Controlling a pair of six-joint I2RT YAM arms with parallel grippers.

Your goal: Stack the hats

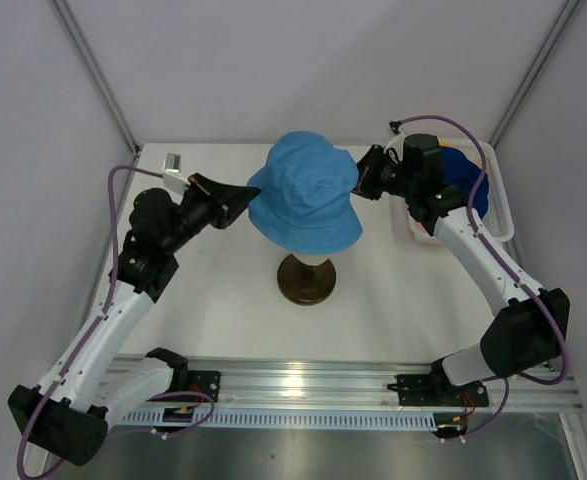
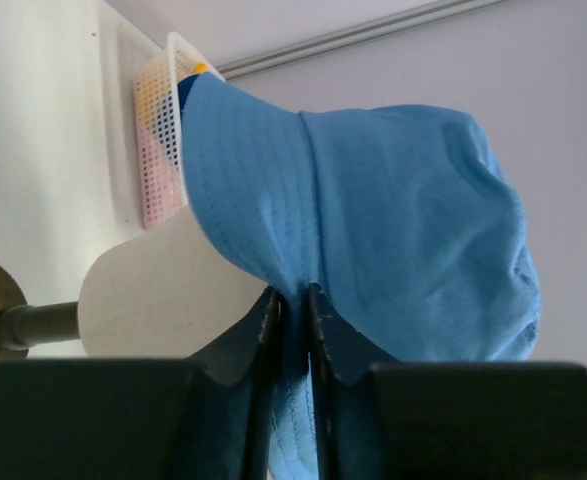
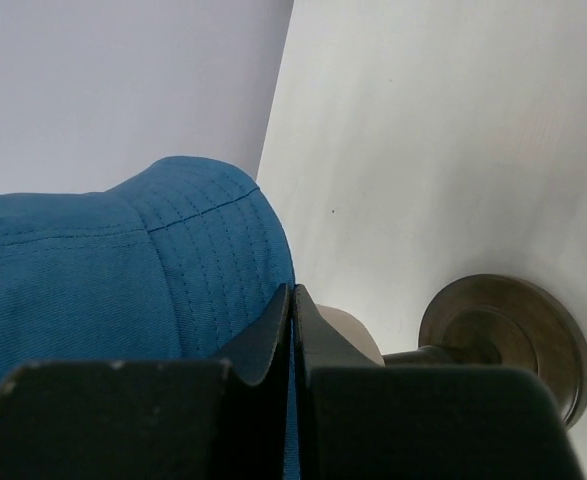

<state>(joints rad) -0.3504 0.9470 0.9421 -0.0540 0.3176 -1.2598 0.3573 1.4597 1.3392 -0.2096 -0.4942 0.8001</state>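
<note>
The light blue hat (image 1: 307, 192) sits over the cream mannequin head (image 1: 309, 259), held at both sides of its brim. My left gripper (image 1: 249, 195) is shut on the left brim; the left wrist view shows the fabric (image 2: 373, 230) pinched between its fingers (image 2: 263, 340). My right gripper (image 1: 361, 178) is shut on the right brim; the right wrist view shows the hat (image 3: 123, 270) clamped in its fingers (image 3: 273, 340). A navy hat (image 1: 470, 180) lies in the white mesh basket (image 1: 501, 215) at the right. Yellow-orange (image 2: 201, 69) and pink (image 2: 156, 165) fabric shows inside the basket.
The mannequin head stands on a dark round base (image 1: 306, 280) at the table's middle; the base also shows in the right wrist view (image 3: 508, 335). The basket (image 2: 158, 120) stands against the far right wall. Enclosure walls surround the table.
</note>
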